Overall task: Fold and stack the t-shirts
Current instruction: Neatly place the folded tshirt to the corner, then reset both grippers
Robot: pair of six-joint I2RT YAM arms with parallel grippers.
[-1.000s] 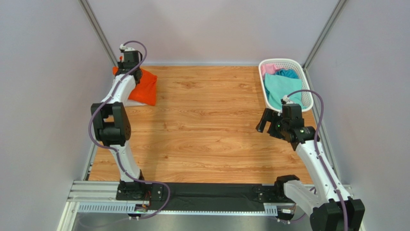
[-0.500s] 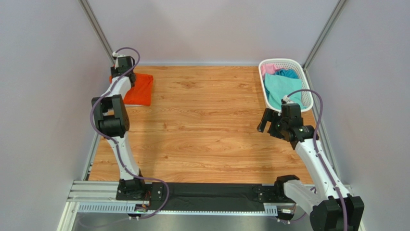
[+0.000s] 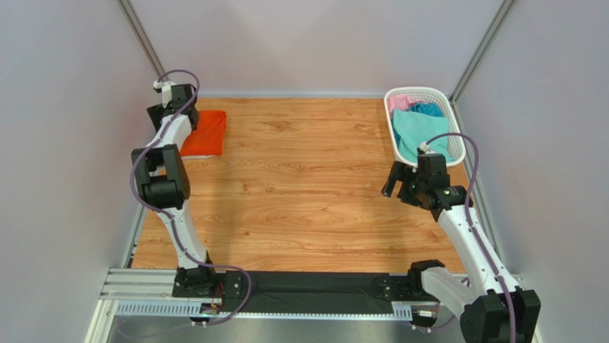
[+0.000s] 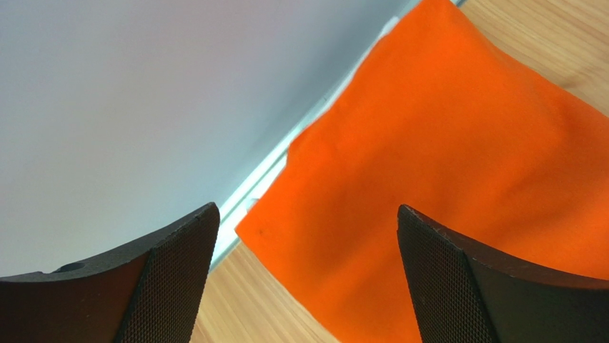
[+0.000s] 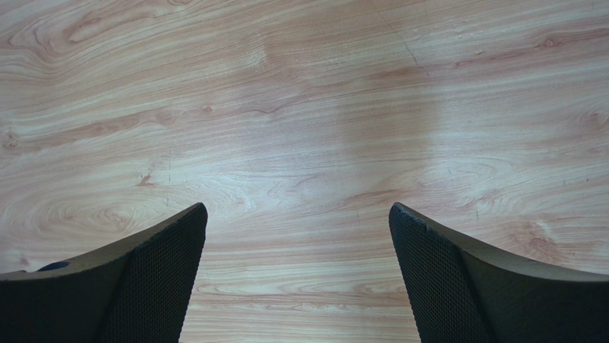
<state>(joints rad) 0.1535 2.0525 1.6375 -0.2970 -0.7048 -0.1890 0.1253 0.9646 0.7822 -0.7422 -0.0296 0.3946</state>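
Note:
A folded bright orange t-shirt [image 3: 204, 133] [image 4: 443, 164] lies flat at the table's far left, beside the wall. A thin white edge [image 4: 390, 27] shows along its border. My left gripper [image 3: 161, 116] [image 4: 307, 214] hovers open above the orange shirt's wall-side corner, holding nothing. More t-shirts sit crumpled in the white basket [image 3: 459, 151] at the far right: a teal one [image 3: 418, 132], a pink one [image 3: 400, 102] and a blue one [image 3: 429, 109]. My right gripper [image 3: 392, 184] [image 5: 296, 211] stands open over bare wood in front of the basket.
The wooden table [image 3: 307, 179] runs between grey side walls with metal rails along its edges. The left arm's elbow [image 3: 159, 179] rises over the left side of the table. The basket leans against the right wall.
My left gripper has opened and let go of the orange t-shirt, which now lies flat. The left arm has shifted a little toward the left wall. The right arm has barely moved.

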